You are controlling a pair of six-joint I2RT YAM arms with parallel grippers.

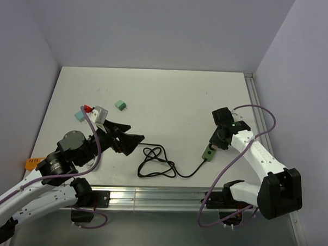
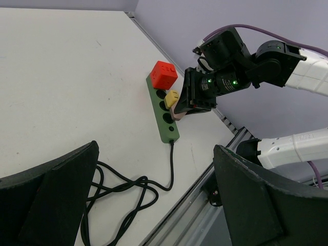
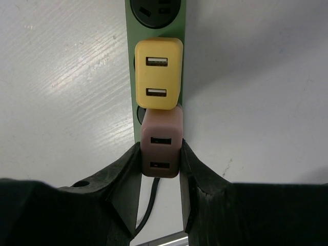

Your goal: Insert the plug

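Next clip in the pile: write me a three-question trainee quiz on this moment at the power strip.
1. True or false: the left gripper has its jaws shut.
2. Which USB adapter does the right gripper grip at the green power strip? A) red B) yellow C) mauve
3. Fill in: the strip's cable is coloured ____.
Key: 1 false, the jaws stand wide open; 2 C, the mauve adapter; 3 black.
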